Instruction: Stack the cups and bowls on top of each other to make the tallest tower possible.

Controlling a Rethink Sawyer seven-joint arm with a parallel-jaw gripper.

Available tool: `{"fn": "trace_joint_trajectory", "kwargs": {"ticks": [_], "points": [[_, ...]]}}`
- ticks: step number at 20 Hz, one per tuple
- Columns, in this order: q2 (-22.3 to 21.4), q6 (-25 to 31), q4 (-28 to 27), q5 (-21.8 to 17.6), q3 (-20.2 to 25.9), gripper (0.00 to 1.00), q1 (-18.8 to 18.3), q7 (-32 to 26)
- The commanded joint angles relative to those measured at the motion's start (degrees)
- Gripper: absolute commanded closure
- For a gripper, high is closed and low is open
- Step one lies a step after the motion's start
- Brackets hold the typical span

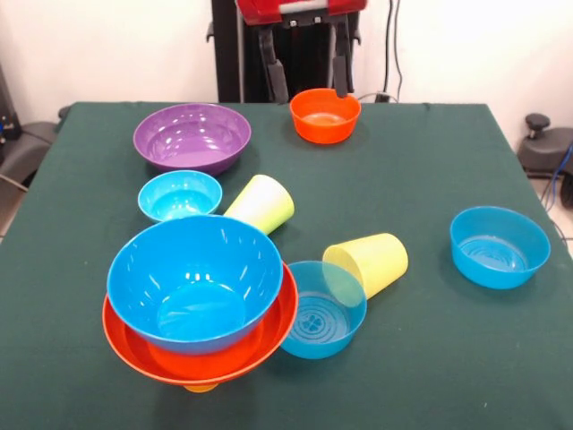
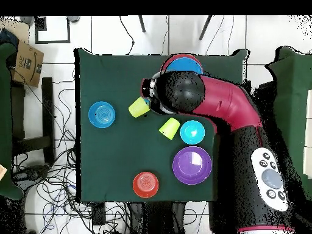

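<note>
I see the gripper (image 1: 306,79) high above the table's near half, fingers spread and holding nothing, well away from the small orange bowl (image 1: 325,115). The tower (image 1: 199,300) stands near the front: a large blue bowl (image 1: 194,281) nested in the large orange bowl (image 1: 204,358). The lime green cup (image 1: 260,203) and the pale yellow cup (image 1: 368,262) lie on their sides nearby.
</note>
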Motion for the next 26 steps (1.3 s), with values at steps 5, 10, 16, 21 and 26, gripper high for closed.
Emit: {"fn": "trace_joint_trajectory", "kwargs": {"ticks": [5, 10, 16, 21, 26], "points": [[1.5, 22.0, -4.4, -7.9, 6.5, 0.0, -5.3, -19.2], [-0.2, 12.0, 6.5, -10.5, 9.5, 0.0, -10.4, -21.6], [1.0, 7.4, 9.1, -13.2, 12.9, 0.0, -13.9, -18.6], [2.2, 8.0, 10.4, -21.2, 14.8, 0.0, -16.2, -23.9], [2.6, 9.3, 9.5, -29.0, 14.8, 0.0, -14.7, -23.2]]}}
